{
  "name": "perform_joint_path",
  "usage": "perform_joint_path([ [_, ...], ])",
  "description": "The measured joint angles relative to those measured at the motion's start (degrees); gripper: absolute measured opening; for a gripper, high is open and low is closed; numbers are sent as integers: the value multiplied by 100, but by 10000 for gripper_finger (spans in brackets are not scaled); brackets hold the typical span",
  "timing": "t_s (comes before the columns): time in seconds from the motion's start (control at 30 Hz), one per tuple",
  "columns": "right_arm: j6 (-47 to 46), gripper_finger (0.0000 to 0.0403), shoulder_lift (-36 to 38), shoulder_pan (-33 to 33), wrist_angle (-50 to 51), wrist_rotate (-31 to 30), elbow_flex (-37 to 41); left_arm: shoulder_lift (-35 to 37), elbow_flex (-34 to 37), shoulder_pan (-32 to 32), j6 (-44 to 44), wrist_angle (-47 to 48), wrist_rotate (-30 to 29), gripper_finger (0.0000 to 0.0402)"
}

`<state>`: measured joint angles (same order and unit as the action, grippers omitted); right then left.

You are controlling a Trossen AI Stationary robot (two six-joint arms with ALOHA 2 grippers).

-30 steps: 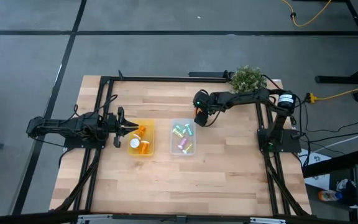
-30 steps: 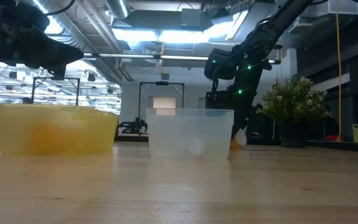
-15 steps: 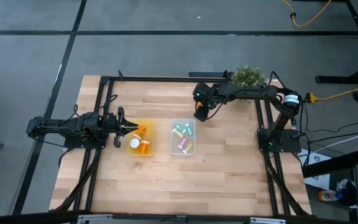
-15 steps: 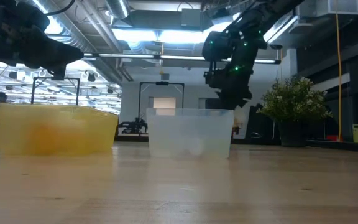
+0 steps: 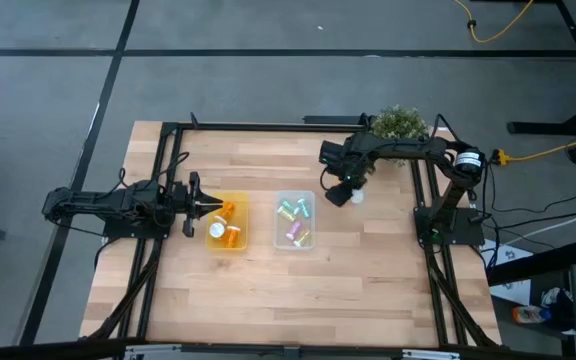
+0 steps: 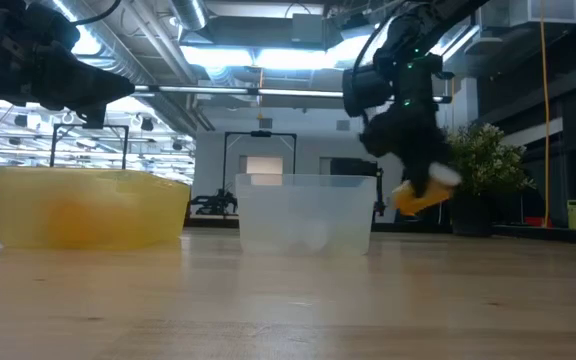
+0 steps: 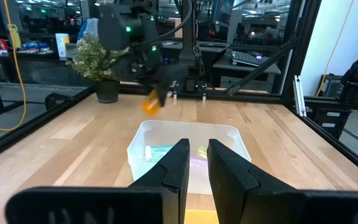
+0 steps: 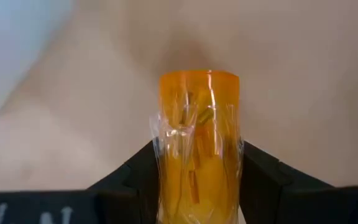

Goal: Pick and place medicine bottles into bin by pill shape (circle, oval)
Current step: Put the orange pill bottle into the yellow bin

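Right gripper (image 5: 340,193) carrying 1 orange bottle (image 8: 198,146)
Jaws clamp it (airborne, tilted); a loose grip risks a drop beside the clear bin (image 5: 295,221).

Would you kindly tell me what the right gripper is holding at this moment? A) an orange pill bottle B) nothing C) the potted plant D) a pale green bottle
A: the right wrist view shows the right gripper clamped on an orange pill bottle, carried clear of the table in the low view.
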<state>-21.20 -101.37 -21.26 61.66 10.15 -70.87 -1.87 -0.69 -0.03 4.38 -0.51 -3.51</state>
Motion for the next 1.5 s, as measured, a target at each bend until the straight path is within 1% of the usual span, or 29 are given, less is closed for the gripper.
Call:
perform_joint_path([
  [0.03, -101, 165, -3, 0, 299, 178, -25, 0, 0, 2, 0, 0, 0, 50],
  [0.1, -124, 165, -4, 6, 834, 286, -102, 0, 0, 1, 0, 0, 0, 50],
  [0.2, -242, 165, -6, 28, 1291, 344, -202, 0, 0, 2, 0, 0, 0, 50],
  [0.27, -252, 165, -6, 44, 1558, 537, -227, 0, -1, 2, 0, 0, 0, 50],
  [0.33, -237, 165, -6, 88, 1630, 789, -227, 0, -2, 0, 0, 2, 0, 50],
  [0.43, -232, 165, -6, 185, 1596, 861, -227, 0, 0, 0, 0, 1, 0, 50],
  [0.57, -235, 165, -8, 325, 1646, 1601, -253, 0, 0, 1, 2, 0, 0, 50],
  [0.63, -283, 165, -8, 416, 1716, 1873, -345, 0, 0, 1, 2, 0, 0, 50],
  [0.7, -471, 165, -8, 518, 1688, 2008, -440, 0, 0, 2, 2, 2, 0, 50],
  [0.83, -1088, 165, -8, 706, 1568, 2064, -692, 0, 0, 0, 8, 0, 0, 50],
  [0.9, -1561, 165, -8, 777, 1475, 2311, -797, 0, 0, 0, 14, 0, 0, 50],
  [1.03, -2691, 165, -8, 971, 765, 2769, -942, 0, 0, 0, 4, 1, 0, 50],
  [1.17, -3738, 165, -26, 1230, -674, 3026, -960, 0, 0, 1, 2, 1, 0, 50],
  [1.3, -4727, 165, -89, 1476, -2184, 3074, -968, 0, -1, 0, 0, 0, 0, 50],
  [1.4, -5486, 165, -172, 1605, -2940, 3171, -968, 0, -1, 1, 0, 0, 0, 50],
  [1.5, -6179, 165, -346, 1731, -3412, 3214, -966, 0, 0, 0, 0, 0, 0, 50],
])
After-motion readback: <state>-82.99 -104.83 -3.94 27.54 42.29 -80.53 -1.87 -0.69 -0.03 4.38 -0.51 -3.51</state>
